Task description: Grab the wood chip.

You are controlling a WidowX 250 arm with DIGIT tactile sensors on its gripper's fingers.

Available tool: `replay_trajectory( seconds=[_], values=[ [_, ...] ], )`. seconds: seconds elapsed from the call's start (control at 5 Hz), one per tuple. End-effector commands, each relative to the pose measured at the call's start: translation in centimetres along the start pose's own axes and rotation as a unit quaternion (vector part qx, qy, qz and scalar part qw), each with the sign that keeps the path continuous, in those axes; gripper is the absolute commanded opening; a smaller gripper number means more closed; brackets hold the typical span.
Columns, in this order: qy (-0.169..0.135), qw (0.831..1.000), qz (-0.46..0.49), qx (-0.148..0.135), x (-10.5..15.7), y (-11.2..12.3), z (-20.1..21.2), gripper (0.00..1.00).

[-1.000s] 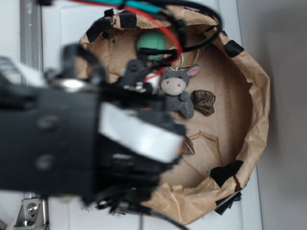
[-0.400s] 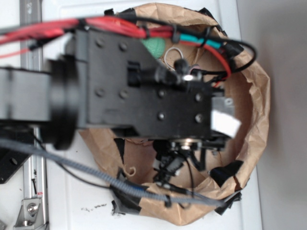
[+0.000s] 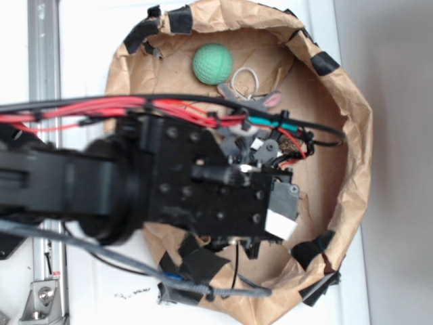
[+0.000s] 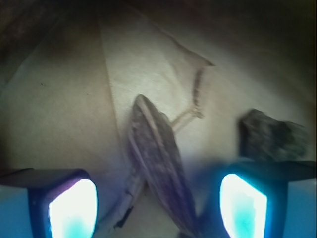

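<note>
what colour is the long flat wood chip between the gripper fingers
Dark brown with paler lengthwise grain streaks, the long flat wood chip shows best in the wrist view.

A white bench (image 3: 88, 61) carries a round, crumpled brown-paper basin (image 3: 352, 135) whose rim is patched with strips of black tape. On the basin's paper floor lie a green ball (image 3: 212, 64), a grey plush donkey (image 3: 260, 101) with a pink ear, mostly hidden under the arm, and a dark rough lump (image 4: 270, 134). A long, flat, dark-brown wood chip (image 4: 156, 148) with lengthwise grain lies on the paper near the lump, apart from it.
</note>
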State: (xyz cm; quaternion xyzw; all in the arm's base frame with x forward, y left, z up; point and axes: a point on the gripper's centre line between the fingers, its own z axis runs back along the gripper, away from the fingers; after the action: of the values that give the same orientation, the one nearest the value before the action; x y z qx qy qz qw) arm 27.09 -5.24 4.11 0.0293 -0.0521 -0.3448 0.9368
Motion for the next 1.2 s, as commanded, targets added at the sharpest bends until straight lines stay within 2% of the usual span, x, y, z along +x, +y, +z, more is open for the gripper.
replay_trajectory(
  seconds=[0.0,0.2,0.4,0.8,1.0],
  values=[
    [-0.015,0.998,-0.05,-0.024,1.9,-2.1,-1.0,1.0],
    [-0.003,0.999,-0.042,-0.023,2.5,-1.6,-1.8,1.0],
    [0.012,0.999,-0.03,-0.011,3.0,-0.7,-1.9,0.0],
    [0.013,1.0,-0.009,0.01,2.5,1.1,-1.0,0.0],
    [0.002,0.999,0.032,0.044,2.3,2.7,0.4,0.0]
  ],
)
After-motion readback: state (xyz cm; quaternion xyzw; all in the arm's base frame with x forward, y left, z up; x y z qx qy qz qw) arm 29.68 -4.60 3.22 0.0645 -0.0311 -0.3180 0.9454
